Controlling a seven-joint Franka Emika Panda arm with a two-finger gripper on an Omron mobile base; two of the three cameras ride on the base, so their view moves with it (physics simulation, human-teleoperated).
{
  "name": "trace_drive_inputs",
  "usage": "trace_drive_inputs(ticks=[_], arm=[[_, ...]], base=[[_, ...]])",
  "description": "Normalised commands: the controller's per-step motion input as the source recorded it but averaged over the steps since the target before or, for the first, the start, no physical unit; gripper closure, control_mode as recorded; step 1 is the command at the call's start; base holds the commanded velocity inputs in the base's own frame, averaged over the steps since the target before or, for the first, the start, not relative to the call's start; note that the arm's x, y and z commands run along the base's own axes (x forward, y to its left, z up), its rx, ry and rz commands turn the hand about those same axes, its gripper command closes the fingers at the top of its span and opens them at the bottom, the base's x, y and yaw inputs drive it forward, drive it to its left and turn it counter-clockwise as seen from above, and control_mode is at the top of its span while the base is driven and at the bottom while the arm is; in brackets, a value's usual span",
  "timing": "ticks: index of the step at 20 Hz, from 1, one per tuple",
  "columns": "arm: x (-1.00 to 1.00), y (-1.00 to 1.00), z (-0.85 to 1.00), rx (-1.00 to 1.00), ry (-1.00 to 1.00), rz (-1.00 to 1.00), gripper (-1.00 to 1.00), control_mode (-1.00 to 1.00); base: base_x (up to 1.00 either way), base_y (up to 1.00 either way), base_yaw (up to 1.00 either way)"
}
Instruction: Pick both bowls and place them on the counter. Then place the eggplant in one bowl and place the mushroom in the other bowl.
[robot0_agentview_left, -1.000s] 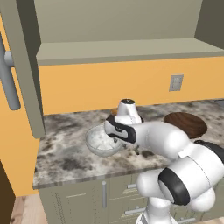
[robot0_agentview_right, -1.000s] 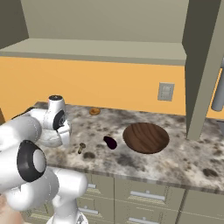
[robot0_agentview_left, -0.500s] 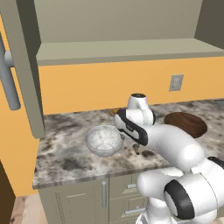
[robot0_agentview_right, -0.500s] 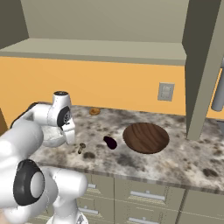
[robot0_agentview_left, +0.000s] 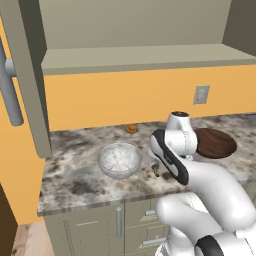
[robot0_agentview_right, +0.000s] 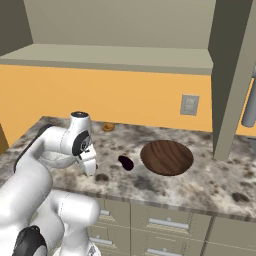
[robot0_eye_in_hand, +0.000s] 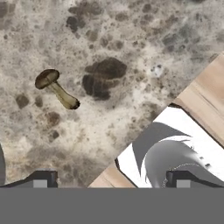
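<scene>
- The gripper (robot0_eye_in_hand: 112, 177) hangs over the table (robot0_agentview_left: 75, 187), its tips wide apart with nothing between them.
- The arm hides part of the wooden bowl (robot0_agentview_left: 217, 143) in the left base view.
- The mushroom (robot0_eye_in_hand: 55, 88) lies on its side on the table, between the marbled bowl (robot0_agentview_left: 119, 160) and the eggplant (robot0_agentview_right: 126, 162).
- A small orange lump (robot0_agentview_right: 108, 127) by the wall is too small to identify.
- No writing is readable.
</scene>
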Motion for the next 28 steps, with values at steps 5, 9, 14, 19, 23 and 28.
trace_drive_inputs(ticks=[5,9,14,19,23,28], arm=[[0.00,-0.25,-0.01,0.00,0.00,0.11,-1.00,-1.00],[0.26,-0.02,-0.14,0.00,0.00,0.27,-1.00,-1.00],[0.23,0.00,-0.16,0.00,0.00,0.36,-1.00,-1.00],[0.26,0.00,-0.01,0.00,-0.04,0.34,-1.00,-1.00],[0.09,0.03,-0.08,0.00,0.00,0.23,-1.00,-1.00],[0.05,0.04,-0.20,0.00,0.00,0.07,-1.00,-1.00]], base=[[0.00,0.00,0.00],[0.00,0.00,0.00],[0.00,0.00,0.00],[0.00,0.00,0.00],[0.00,0.00,0.00],[0.00,0.00,0.00]])
